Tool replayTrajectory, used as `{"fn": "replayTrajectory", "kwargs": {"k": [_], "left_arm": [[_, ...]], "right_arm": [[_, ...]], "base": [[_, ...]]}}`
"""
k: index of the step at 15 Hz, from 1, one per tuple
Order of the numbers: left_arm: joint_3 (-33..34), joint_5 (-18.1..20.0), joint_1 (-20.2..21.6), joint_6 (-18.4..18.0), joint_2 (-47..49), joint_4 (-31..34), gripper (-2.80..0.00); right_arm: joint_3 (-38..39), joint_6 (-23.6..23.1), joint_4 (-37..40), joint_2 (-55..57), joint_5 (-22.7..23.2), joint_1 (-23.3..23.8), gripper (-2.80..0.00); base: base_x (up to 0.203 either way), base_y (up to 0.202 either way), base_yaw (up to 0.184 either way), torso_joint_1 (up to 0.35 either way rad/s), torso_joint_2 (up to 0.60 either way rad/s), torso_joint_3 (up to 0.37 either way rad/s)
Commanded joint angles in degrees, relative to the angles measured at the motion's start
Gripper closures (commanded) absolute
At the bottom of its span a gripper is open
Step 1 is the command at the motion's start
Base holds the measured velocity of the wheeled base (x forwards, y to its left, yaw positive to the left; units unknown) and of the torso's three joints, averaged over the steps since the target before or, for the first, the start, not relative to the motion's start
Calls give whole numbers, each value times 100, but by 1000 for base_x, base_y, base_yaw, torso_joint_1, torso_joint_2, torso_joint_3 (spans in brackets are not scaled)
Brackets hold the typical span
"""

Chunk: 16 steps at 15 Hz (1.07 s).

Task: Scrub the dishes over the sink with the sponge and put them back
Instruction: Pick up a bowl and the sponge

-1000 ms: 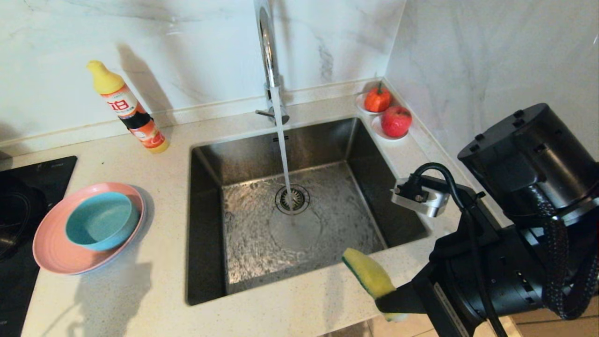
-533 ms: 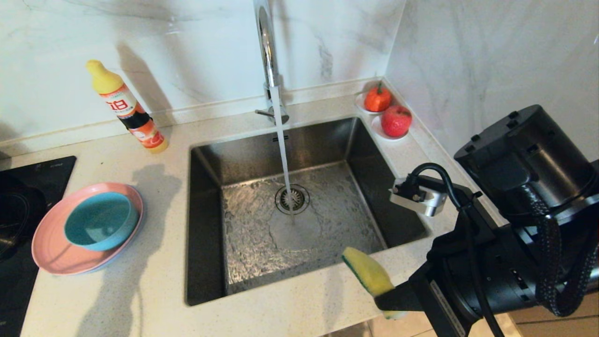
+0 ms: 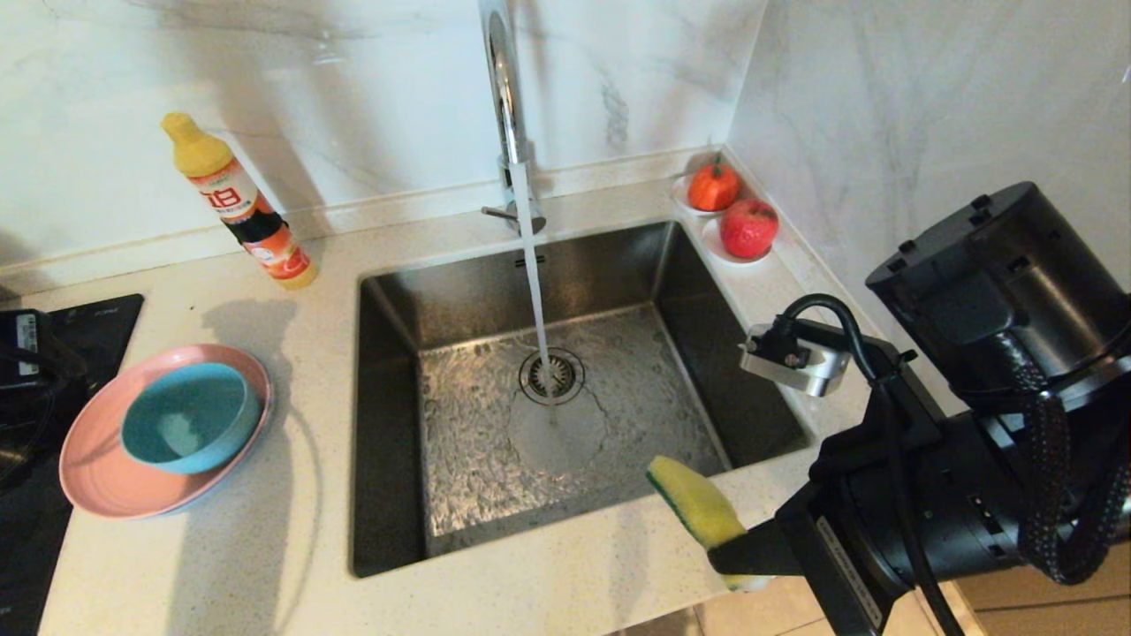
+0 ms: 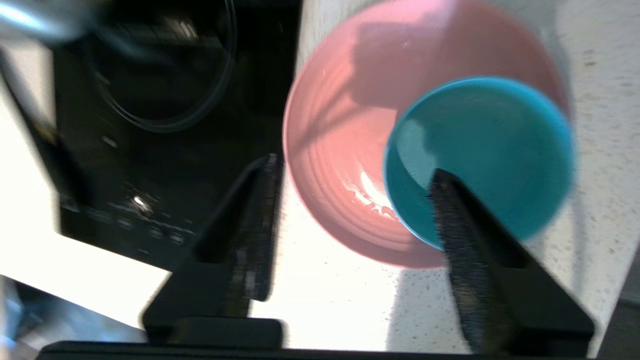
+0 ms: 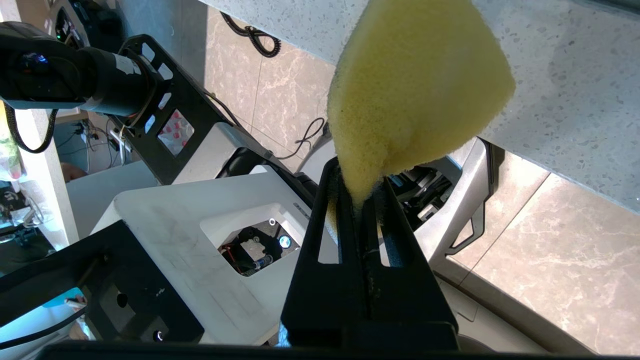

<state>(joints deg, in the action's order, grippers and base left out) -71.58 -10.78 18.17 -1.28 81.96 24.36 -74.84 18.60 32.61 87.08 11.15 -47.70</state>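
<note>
A teal bowl (image 3: pixel 190 417) sits inside a pink plate (image 3: pixel 97 468) on the counter left of the sink (image 3: pixel 389 424). In the left wrist view my left gripper (image 4: pixel 352 167) hangs open and empty above the near rim of the pink plate (image 4: pixel 340 130). One of its fingertips is over the teal bowl (image 4: pixel 480 150). The head view shows only a dark part of the left arm (image 3: pixel 22 349) at the left edge. My right gripper (image 3: pixel 738 556) is shut on the yellow-green sponge (image 3: pixel 694 508) over the counter's front edge, in front of the sink's right part. In its own view the right gripper (image 5: pixel 357 175) pinches the sponge (image 5: pixel 415 85).
Water runs from the chrome tap (image 3: pixel 502 79) onto the drain (image 3: pixel 551 375). A detergent bottle (image 3: pixel 239 208) stands at the back left. Two saucers with red fruit (image 3: pixel 747 228) sit in the back right corner by the wall. A black hob (image 3: pixel 53 327) borders the plates.
The left arm has come into the head view at the left edge. Its shadow has slid across the counter towards the plates. The right arm and sponge have barely moved.
</note>
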Motion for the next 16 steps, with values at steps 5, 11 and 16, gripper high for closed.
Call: {"fn": "replayTrajectory", "kwargs": {"k": [5, 11, 16], "left_arm": [[307, 700, 276, 577, 634, -23, -280], [320, 812, 284, 932, 1204, -198, -280], [259, 815, 284, 1164, 1480, -562, -280]], "right_arm": [[4, 3, 9, 46, 10, 60, 0], [13, -23, 26, 29, 10, 209, 0], [13, -41, 26, 29, 10, 244, 0]], "base": [[0, 0, 0, 0, 0, 0], [0, 0, 0, 0, 0, 0], [0, 0, 0, 0, 0, 0]]}}
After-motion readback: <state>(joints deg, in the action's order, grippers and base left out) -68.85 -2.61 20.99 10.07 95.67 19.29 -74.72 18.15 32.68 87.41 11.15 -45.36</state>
